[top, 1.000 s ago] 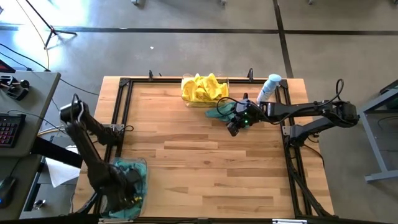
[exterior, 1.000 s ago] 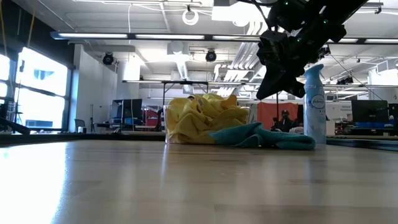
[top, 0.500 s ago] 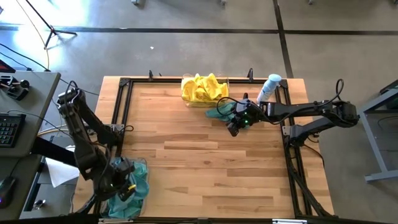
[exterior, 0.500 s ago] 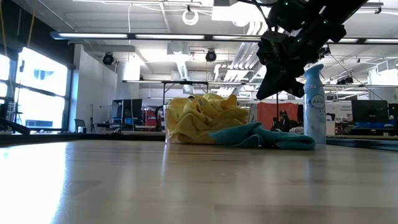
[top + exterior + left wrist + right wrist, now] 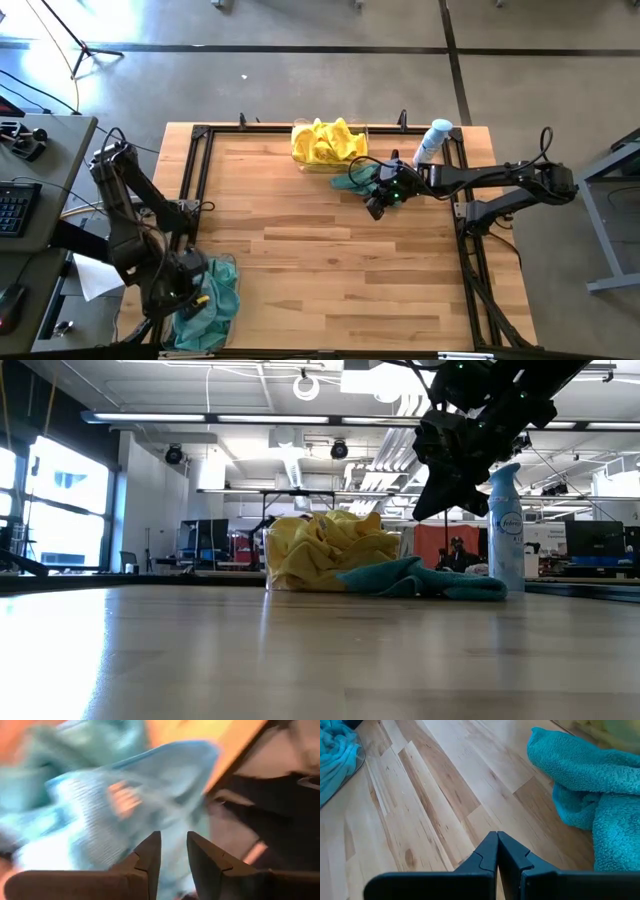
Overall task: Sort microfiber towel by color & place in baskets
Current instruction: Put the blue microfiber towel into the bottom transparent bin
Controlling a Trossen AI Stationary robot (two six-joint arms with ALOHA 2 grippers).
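We see the left gripper [image 5: 190, 290] hovering at the near left corner of the table [image 5: 330, 260], just above the near basket [image 5: 222, 325], which is filled with teal towels [image 5: 215, 300]. In its wrist view its fingers [image 5: 150, 852] stand slightly apart with a narrow gap, and nothing sits between them; the teal cloth in the basket [image 5: 100, 800] lies just beyond the tips. The right gripper [image 5: 378, 205] hangs over the far middle of the table, its fingers [image 5: 490, 852] pressed together and holding nothing. A loose teal towel [image 5: 362, 177] lies on the wood just beside and beyond those closed tips, apart from them. It rests against the far basket [image 5: 300, 160], which is heaped with yellow towels [image 5: 326, 142]. A spray bottle [image 5: 432, 140] stands to the right of that basket.
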